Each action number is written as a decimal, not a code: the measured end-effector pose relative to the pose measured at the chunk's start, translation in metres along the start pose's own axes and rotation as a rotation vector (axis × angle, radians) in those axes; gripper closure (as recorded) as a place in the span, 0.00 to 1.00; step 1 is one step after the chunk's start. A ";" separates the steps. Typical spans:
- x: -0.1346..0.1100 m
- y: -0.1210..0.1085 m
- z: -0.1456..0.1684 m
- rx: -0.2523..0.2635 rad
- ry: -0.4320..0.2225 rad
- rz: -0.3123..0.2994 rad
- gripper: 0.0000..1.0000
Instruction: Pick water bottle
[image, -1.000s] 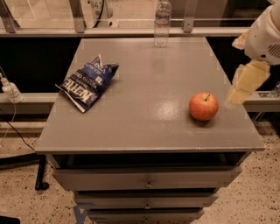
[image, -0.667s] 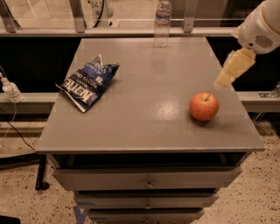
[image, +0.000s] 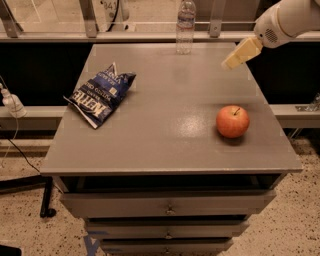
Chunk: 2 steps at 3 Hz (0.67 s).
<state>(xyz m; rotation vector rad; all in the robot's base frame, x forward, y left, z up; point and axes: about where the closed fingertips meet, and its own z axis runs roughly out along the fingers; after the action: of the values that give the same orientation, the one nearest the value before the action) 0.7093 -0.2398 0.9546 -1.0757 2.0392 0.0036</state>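
The water bottle (image: 185, 26) is a slim clear ribbed bottle with a pale label band. It stands upright at the far edge of the grey table (image: 165, 150), near the middle. My gripper (image: 239, 54) hangs on a white arm over the table's far right part. It is to the right of the bottle, apart from it and above the table top. It holds nothing that I can see.
A red apple (image: 232, 121) sits on the right side of the table. A blue chip bag (image: 100, 93) lies on the left side. Drawers are below the table's front edge. A rail and glass wall run behind the table.
My gripper has moved toward the far edge and to the left, from beside the apple at the right edge to over the far right part of the table, nearer the bottle. The objects have not moved.
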 end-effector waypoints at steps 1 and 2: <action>0.000 0.001 0.000 -0.002 0.001 0.000 0.00; 0.000 0.001 0.003 -0.005 -0.006 0.008 0.00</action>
<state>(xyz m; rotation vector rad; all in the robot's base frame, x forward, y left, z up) 0.7103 -0.2377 0.9522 -1.0693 2.0392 0.0155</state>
